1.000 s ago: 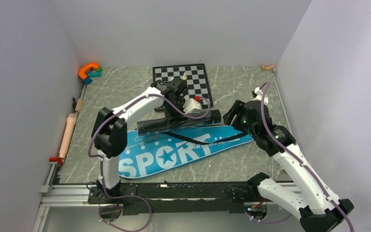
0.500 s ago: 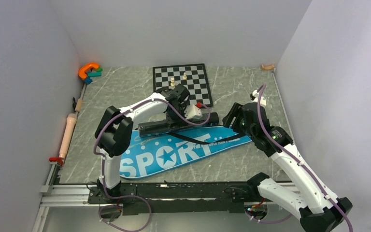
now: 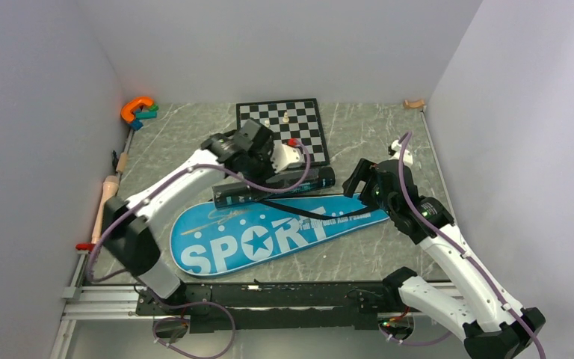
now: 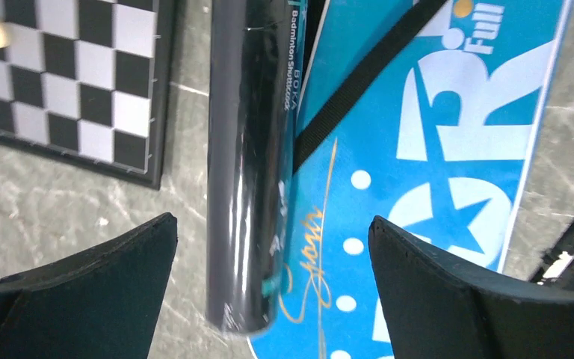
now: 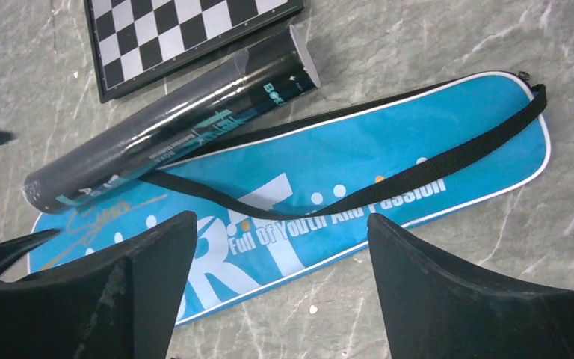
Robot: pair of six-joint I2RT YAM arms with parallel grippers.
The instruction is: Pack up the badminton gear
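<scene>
Nearest the arm bases, the flat blue racket-shaped fabric bag point(image 3: 269, 239) with the big white "SPORT" print lies on the grey marbled table point(image 3: 366, 134), wide end to the left. Its black webbing strap point(image 5: 418, 176) trails across it. I can't spot the rackets in any view, so my guess is they're already packed. Whether the bag's zip is done up, no idea.

Just behind the bag is the glossy black lettered tube point(image 3: 239, 196), lying on its side. Its left end overlaps the bag's far edge, and the rest sits between the bag and the black-and-white chessboard point(image 3: 303, 123). Further back, the orange C-shaped toy point(image 3: 136, 108) sits in the far left corner, well apart from everything else.

So I'd call this mostly done. What's probably left is dealing with the tube, if it's meant to go with the bag.

The left arm bends at the elbow around the bag's left end. The left gripper point(image 4: 273, 224) points down at a slant over the tube, jaws spread wide with a gap on each side, gripping nothing. The right arm leans in from the right with its elbow bent. The right gripper point(image 5: 280, 222) hangs above the bag's narrow half, fingers wide apart too and empty.
</scene>
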